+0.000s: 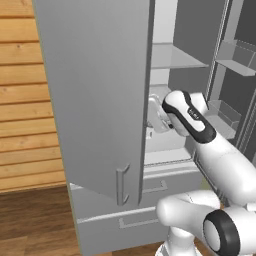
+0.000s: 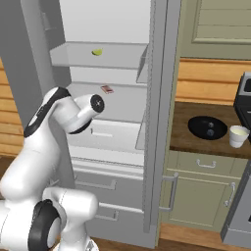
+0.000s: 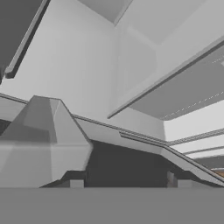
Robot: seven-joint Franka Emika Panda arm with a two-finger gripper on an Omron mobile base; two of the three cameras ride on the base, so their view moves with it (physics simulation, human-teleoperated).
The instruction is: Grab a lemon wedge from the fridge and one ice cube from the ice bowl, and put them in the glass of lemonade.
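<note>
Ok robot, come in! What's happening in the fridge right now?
Gripper inside fridge, nothing between the tips. Lemon wedge on upper shelf, untouched. Reddish bar one shelf below. Both doors open.

The scene was a home kitchen, computer-rendered. A tall light-grey fridge point(image 2: 112, 88) stood with its doors swung open, showing white shelves, door bins point(image 1: 235, 60) and two drawers point(image 1: 150, 200) with bar handles below. To its right ran a dark wooden counter point(image 2: 196, 139) over pale green base cabinets point(image 2: 206, 191) with metal handles, and a matching wall cabinet point(image 2: 220, 24) hung above. A round black bowl point(image 2: 207, 127) and a small whitish cup point(image 2: 238, 136) sat on the counter. The edge of a stove point(image 2: 243, 98) showed at the far right. Horizontal wood planks point(image 1: 25, 100) lined the wall and the floor point(image 1: 35, 220) was dark wood.
</note>
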